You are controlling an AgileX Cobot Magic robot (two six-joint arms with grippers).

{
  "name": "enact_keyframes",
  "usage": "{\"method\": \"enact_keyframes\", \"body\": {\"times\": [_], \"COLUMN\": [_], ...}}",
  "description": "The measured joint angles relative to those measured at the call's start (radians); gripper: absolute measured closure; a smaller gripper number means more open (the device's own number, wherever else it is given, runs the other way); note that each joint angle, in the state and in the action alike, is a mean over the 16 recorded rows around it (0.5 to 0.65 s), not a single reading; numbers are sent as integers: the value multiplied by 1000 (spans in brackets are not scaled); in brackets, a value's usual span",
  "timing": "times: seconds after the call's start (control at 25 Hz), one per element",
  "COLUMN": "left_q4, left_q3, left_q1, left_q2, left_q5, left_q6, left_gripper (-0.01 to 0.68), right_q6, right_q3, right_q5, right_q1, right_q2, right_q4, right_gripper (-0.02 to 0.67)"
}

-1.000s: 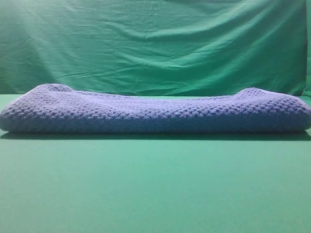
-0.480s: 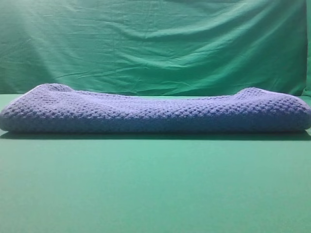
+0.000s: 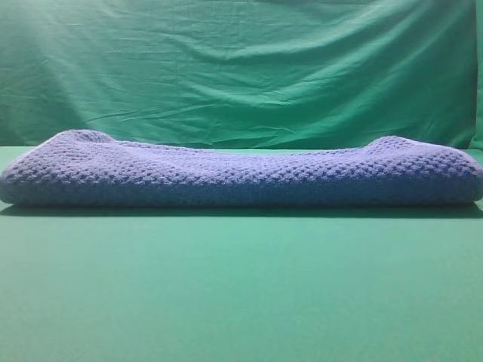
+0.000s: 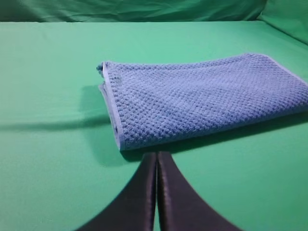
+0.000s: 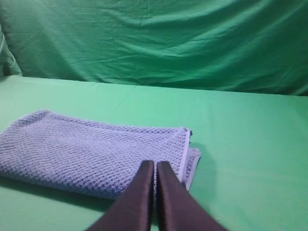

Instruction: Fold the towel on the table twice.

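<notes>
The blue-grey waffle-weave towel (image 3: 241, 173) lies folded over in a long band across the green table (image 3: 241, 286), its rounded fold facing the camera. In the left wrist view the towel's left end (image 4: 192, 96) shows stacked layers with a paler edge. My left gripper (image 4: 157, 159) is shut and empty, just short of the towel's near edge. In the right wrist view the towel's right end (image 5: 91, 151) lies flat with layered edges at its right. My right gripper (image 5: 155, 167) is shut and empty, its tips over the towel's near edge. Neither gripper shows in the exterior view.
A wrinkled green cloth backdrop (image 3: 241, 68) hangs behind the table. Bare green table surface lies in front of the towel and to both sides of it (image 4: 48, 96) (image 5: 250, 144).
</notes>
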Motion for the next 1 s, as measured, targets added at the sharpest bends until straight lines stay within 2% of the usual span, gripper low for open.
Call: {"method": "enact_keyframes", "body": {"times": [0.56, 1.0], "left_q4": [9, 63], "left_q3": [22, 52], "left_q1": [0, 0], "left_q2": [-21, -135], "left_q5": [-8, 8], "left_q6": [1, 1], "left_gripper": [673, 673], "right_q6": [0, 0], "right_q3": [33, 46], "right_q5": [-42, -32], "right_q1": [0, 0], "right_q2": [0, -6], "right_q4": [34, -19], "right_gripper": [649, 649]}}
